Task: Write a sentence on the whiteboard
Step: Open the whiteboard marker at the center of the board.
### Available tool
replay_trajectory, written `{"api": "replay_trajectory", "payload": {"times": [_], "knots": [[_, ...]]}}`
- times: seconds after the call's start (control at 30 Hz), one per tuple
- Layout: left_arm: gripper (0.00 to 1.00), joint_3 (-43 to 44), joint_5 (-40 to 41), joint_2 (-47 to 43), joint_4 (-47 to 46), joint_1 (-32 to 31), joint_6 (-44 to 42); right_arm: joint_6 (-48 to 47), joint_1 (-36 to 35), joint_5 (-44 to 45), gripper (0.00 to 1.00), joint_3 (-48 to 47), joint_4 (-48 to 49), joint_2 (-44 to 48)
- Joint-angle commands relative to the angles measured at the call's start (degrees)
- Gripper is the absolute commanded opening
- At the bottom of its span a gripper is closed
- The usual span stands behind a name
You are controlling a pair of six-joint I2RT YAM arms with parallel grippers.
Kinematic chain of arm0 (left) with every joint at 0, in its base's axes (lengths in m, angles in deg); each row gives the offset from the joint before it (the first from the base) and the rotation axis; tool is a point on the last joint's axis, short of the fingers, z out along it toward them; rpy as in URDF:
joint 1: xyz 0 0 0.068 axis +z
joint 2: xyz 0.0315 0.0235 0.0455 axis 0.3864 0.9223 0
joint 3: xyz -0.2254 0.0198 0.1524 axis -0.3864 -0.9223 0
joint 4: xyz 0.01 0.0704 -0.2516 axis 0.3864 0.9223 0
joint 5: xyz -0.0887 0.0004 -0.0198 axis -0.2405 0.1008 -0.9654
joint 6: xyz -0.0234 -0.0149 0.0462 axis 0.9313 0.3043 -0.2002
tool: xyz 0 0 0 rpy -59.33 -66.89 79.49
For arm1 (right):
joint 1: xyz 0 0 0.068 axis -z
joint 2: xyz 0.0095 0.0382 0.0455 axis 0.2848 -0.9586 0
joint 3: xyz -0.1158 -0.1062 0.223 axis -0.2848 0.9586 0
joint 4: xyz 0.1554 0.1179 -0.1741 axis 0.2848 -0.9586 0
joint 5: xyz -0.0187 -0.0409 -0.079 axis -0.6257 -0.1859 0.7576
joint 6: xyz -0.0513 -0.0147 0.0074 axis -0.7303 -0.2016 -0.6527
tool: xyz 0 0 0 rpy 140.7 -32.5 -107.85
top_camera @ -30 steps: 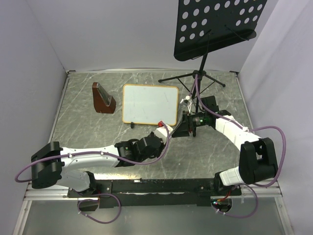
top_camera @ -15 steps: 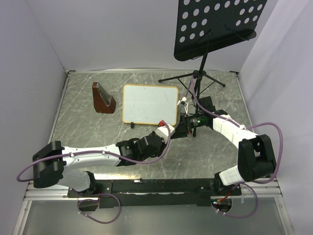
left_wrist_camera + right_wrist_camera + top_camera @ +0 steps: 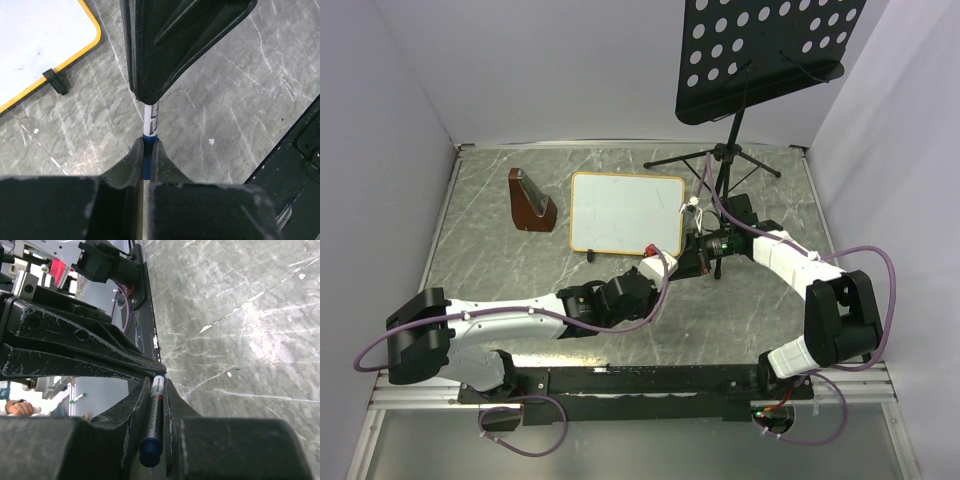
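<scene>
Pincers meet near the middle of the counter point(image 3: 500, 270) in the top view: left pincer point(image 3: 667, 268) and right pincer point(image 3: 686, 264) tip to tip, with the whiteboard point(image 3: 625, 212) lying flat at 11 o'clock from them, no writing that we can make out. From the left wrist, the left jaws are clamped on the marker point(image 3: 150, 120). From the right wrist, the right jaws pinch its other end. This looks like uncapping, so we should pull straight along the barrel with both grips firm. A second ago the right pincer stood about half open, in nearly the same spot.
</scene>
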Motion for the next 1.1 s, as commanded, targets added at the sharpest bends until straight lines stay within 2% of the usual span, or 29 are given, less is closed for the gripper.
{"api": "replay_trajectory", "payload": {"times": [0.0, 0.03, 0.13, 0.23, 0.33, 0.43, 0.6, 0.87, 0.9, 0.97, 1.0, 1.07], "knots": [[0.2, 0.5, -0.5, -3.1, -2.7, 1.0, 0.7, 0.2, -0.4, -2.8, 0.0, -2.1, 0.5, 0.4], [0.46, -0.4, -1.1, -4.1, -4.2, 1.4, 1.9, 0.9, -0.4, -2.7, 0.0, -1.8, 1.3, 1.1], [0.76, -5.4, -6.0, -10.1, -7.1, 3.8, 4.8, 4.0, 0.0, -3.2, 0.0, -0.6, 4.7, 2.2], [0.84, -12.2, -17.4, -17.5, -13.1, 9.5, 8.2, 7.0, 0.4, -5.3, 0.0, 0.3, 7.6, 2.4], [0.84, -17.2, -27.1, -22.5, -17.7, 15.1, 10.1, 7.3, 0.3, -7.1, 0.0, 0.4, 7.9, 2.4], [0.83, -17.4, -32.9, -23.1, -17.8, 17.0, 9.8, 8.2, 0.3, -7.5, 0.0, 0.9, 8.9, 2.7], [0.78, -13.7, -38.5, -16.4, -17.3, 17.1, 8.6, 10.5, 0.4, -8.5, 0.0, 1.9, 11.8, 3.5], [0.58, -8.8, -43.2, -8.4, -16.4, 17.1, 7.6, 10.0, 0.3, -8.5, 0.0, 1.8, 11.3, 3.6], [0.49, -8.5, -43.3, -8.1, -16.0, 17.1, 7.2, 10.0, 0.3, -8.7, 0.0, 1.7, 11.3, 3.5], [0.39, -7.5, -43.9, -7.1, -14.8, 17.1, 6.9, 9.7, 0.3, -8.8, 0.0, 1.6, 11.0, 3.3], [0.28, -7.2, -44.0, -6.8, -14.4, 17.1, 6.4, 9.6, 0.3, -8.9, 0.0, 1.6, 10.8, 3.3], [0.15, -6.1, -44.1, -6.1, -12.4, 17.1, 6.0, 9.3, 0.3, -9.1, 0.0, 1.5, 10.6, 3.3]]}}
